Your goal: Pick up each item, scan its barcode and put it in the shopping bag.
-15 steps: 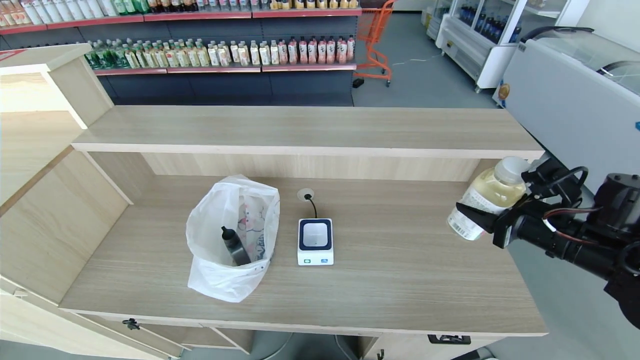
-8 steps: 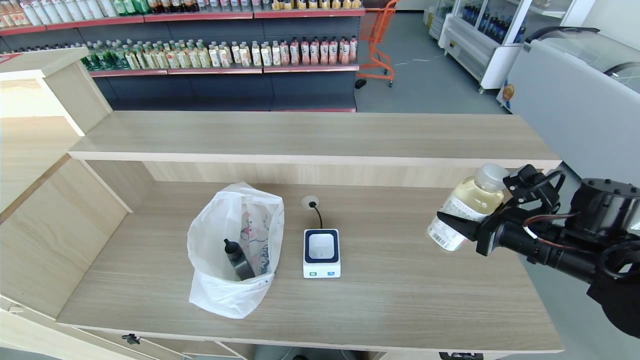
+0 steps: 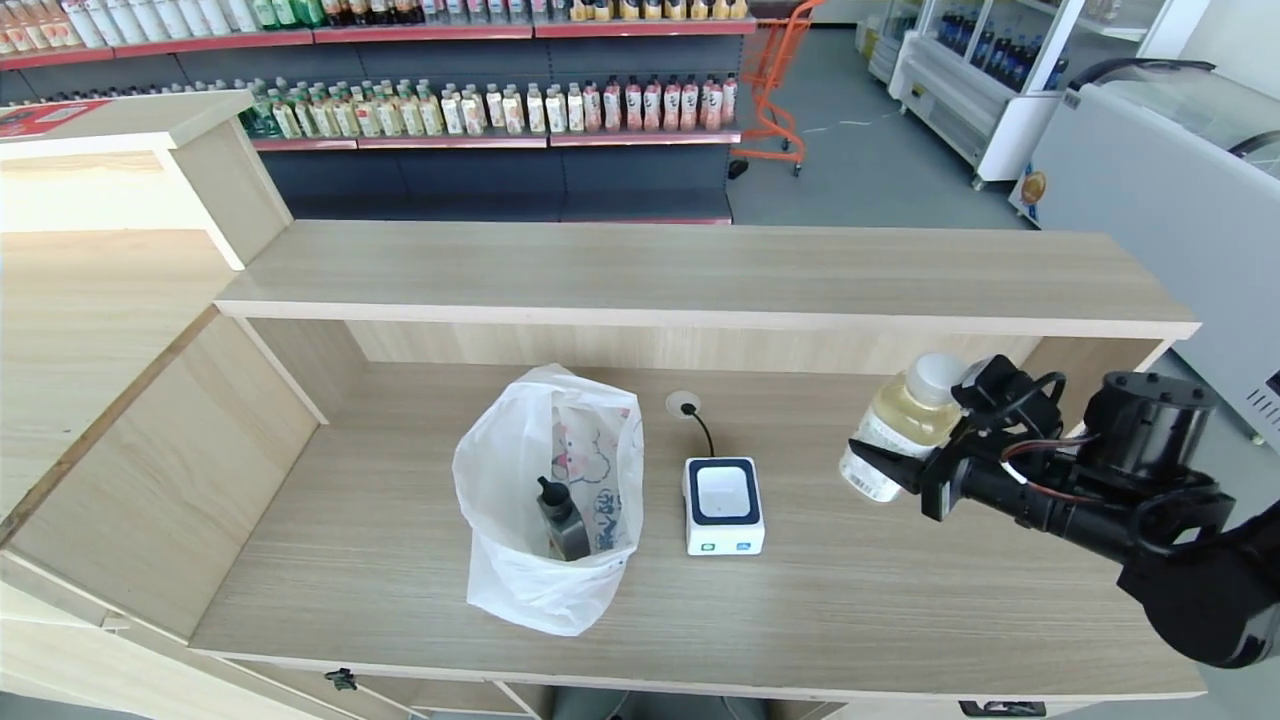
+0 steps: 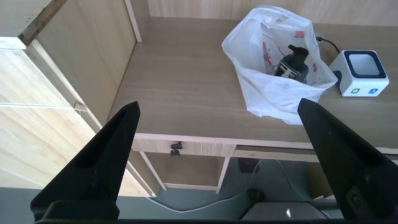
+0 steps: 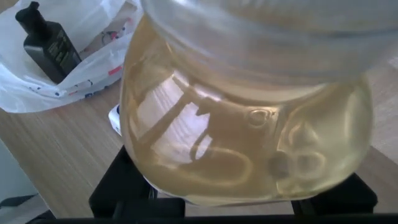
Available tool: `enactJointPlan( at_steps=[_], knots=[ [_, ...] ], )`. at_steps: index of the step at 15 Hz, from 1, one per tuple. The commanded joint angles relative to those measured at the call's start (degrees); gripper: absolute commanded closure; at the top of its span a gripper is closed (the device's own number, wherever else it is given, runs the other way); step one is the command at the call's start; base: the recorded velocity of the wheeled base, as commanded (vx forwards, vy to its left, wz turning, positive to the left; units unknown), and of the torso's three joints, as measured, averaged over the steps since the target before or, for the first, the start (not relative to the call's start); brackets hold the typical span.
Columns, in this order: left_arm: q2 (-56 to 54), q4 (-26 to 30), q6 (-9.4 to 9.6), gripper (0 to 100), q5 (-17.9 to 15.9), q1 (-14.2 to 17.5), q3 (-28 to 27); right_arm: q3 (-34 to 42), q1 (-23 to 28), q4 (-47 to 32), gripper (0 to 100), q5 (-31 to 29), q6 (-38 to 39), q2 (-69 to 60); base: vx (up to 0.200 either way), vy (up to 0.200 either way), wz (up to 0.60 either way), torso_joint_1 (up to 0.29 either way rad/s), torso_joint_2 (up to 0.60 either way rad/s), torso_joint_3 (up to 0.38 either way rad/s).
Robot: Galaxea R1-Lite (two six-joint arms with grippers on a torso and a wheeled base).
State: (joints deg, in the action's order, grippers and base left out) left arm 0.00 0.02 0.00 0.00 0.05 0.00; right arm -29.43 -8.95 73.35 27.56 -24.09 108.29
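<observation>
Jaws of your right gripper (image 3: 900, 450) are closed on the bottle (image 3: 900, 425), one finger at each side of its body. You hold it in the air, tilted, cap up, to the right of the scanner (image 3: 723, 505) and apart from it. This bottle (image 5: 249, 124) is clear plastic with pale yellow liquid, a white cap and a white label at its lower end. Your left gripper (image 4: 219, 109) has its jaws spread wide with nothing between them; it hangs well to the left of the scanner, past the bag, out beyond the front edge of the counter (image 3: 850, 600). The white plastic shopping bag (image 3: 500, 500) stands open just left of the scanner. In it stands one black bottle (image 3: 562, 510) with a narrow nozzle top, leaning a little. Behind that is a pale printed surface; you cannot tell whether it is a pack or the bag's own print. Count two bottles, one bag and one scanner. The scanner is a white box with a dark-framed window facing up, and its black cable (image 3: 703, 435) runs back to a round port in the counter.
</observation>
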Motion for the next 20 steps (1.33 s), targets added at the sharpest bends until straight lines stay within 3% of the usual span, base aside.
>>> enactJointPlan(
  at_steps=[1, 6, 11, 15, 20],
  knots=[
    [0.09, -0.02, 0.00, 0, 0.00, 0.04, 0.00, -3.71, -0.54, 5.75, 100, 0.21, -2.01, 9.13, 0.000, 0.000, 0.00, 0.000, 0.00, 0.000],
    [0.09, -0.02, 0.00, 0, 0.00, 0.04, 0.00, -7.93, -2.83, 9.35, 100, 0.30, -5.27, 14.85, 0.000, 0.000, 0.00, 0.000, 0.00, 0.000],
    [0.09, -0.02, 0.00, 0, 0.00, 0.04, 0.00, -14.17, -3.80, 11.29, 100, 7.51, -10.80, 21.00, 0.000, 0.000, 0.00, 0.000, 0.00, 0.000],
    [0.09, -0.02, 0.00, 0, 0.09, 0.04, 0.00, -16.19, -7.14, 12.69, 100, 8.30, -13.35, 24.25, 0.000, 0.000, 0.00, 0.000, 0.00, 0.000],
    [0.09, -0.02, 0.00, 0, 0.00, 0.04, 0.00, -19.88, -7.66, 12.34, 100, 10.05, -19.07, 29.08, 0.000, 0.000, 0.00, 0.000, 0.00, 0.000]
  ],
)
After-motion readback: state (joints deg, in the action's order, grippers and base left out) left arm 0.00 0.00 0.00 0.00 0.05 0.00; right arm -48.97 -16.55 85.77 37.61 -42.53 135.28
